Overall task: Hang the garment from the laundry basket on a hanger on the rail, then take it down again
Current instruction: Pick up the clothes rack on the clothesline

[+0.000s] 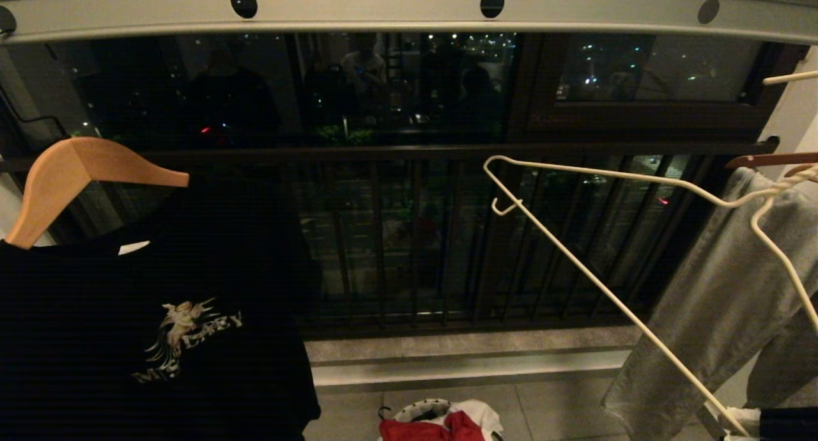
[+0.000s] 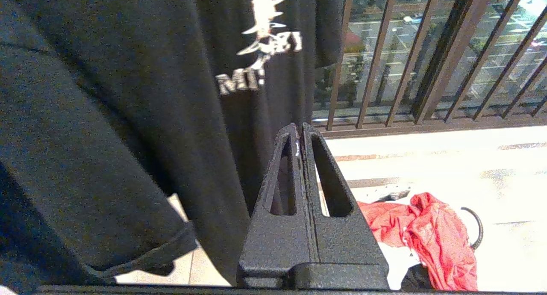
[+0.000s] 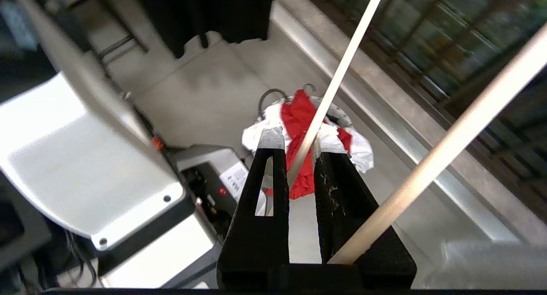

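While the head view looks out at a dark window and railing point(image 1: 409, 236), the white wire hanger point(image 1: 575, 262) is tilted steeply across the right side, its long bar running down to the right gripper point(image 1: 735, 428), barely visible at the bottom corner. Down at the bottom edge, the red garment point(image 1: 441, 427) lies bunched in the laundry basket point(image 1: 422, 408) on the tiled floor, with a white cloth point(image 1: 482, 415) beside it. On the left, a black T-shirt point(image 1: 153, 326) hangs on a wooden hanger point(image 1: 77, 172); grey trousers point(image 1: 709, 300) drape on the right.

Over to the left wrist view: the left gripper point(image 2: 298, 130) has its fingers pressed together, holding nothing, just beside the black T-shirt point(image 2: 128, 115). The garment point(image 2: 423, 235) lies in the basket beyond.

Now the right wrist view: the right gripper point(image 3: 297, 147) is narrowed onto the hanger point(image 3: 342, 77), the thin bar pinched between its fingers. Well below, the garment point(image 3: 299, 115) sits in the basket point(image 3: 337, 113), whose rim is mostly covered, probably by the white cloth point(image 3: 359, 151).
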Motion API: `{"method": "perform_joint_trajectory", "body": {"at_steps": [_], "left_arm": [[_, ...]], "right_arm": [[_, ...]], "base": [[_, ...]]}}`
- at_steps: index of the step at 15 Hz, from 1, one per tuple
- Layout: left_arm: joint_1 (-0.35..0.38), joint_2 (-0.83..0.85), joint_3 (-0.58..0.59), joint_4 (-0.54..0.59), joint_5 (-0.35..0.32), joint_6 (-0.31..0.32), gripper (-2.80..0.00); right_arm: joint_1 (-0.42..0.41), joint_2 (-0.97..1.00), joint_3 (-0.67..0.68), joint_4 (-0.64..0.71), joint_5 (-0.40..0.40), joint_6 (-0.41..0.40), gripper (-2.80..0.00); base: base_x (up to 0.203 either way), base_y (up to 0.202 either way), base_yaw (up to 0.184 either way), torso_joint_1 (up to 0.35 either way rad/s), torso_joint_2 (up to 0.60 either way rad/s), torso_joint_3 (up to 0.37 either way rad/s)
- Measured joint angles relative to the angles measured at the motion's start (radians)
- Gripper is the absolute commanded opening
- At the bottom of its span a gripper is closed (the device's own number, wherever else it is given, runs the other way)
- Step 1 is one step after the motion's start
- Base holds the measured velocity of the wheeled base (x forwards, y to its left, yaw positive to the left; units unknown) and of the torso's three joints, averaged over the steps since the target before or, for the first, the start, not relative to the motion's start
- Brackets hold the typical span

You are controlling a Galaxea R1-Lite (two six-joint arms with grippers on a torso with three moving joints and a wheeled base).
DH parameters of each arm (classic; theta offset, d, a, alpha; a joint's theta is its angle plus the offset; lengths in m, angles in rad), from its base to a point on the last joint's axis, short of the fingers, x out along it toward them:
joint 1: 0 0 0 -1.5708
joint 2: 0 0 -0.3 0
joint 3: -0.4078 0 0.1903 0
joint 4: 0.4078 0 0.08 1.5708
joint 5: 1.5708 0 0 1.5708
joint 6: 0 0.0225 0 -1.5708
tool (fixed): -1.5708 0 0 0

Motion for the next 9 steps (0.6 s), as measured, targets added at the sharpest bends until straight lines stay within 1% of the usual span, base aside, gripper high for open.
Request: {"method": "perform_joint_trajectory", "body": {"at_steps": [3, 5, 7, 9], "left_arm": [[0.000, 0.000, 0.000, 0.000, 0.000, 0.000, -2.80], [0.000, 0.000, 0.000, 0.000, 0.000, 0.000, -2.80], [0.000, 0.000, 0.000, 0.000, 0.000, 0.000, -2.80], [0.000, 0.000, 0.000, 0.000, 0.000, 0.000, -2.80]], "right_arm": [[0.000, 0.013, 0.032, -0.028, 0.058, -0.113, -2.80], [0.002, 0.046, 0.034, -0.031, 0.079, -0.191, -2.80], [0.006, 0.093, 0.029, -0.038, 0.081, -0.234, -2.80], [0.014, 0.141, 0.022, -0.086, 0.082, -0.250, -2.80]], "base": [[0.000, 0.000, 0.000, 0.000, 0.00, 0.000], [0.000, 0.000, 0.000, 0.000, 0.00, 0.000], [0.000, 0.000, 0.000, 0.000, 0.00, 0.000], [0.000, 0.000, 0.000, 0.000, 0.00, 0.000]]}}
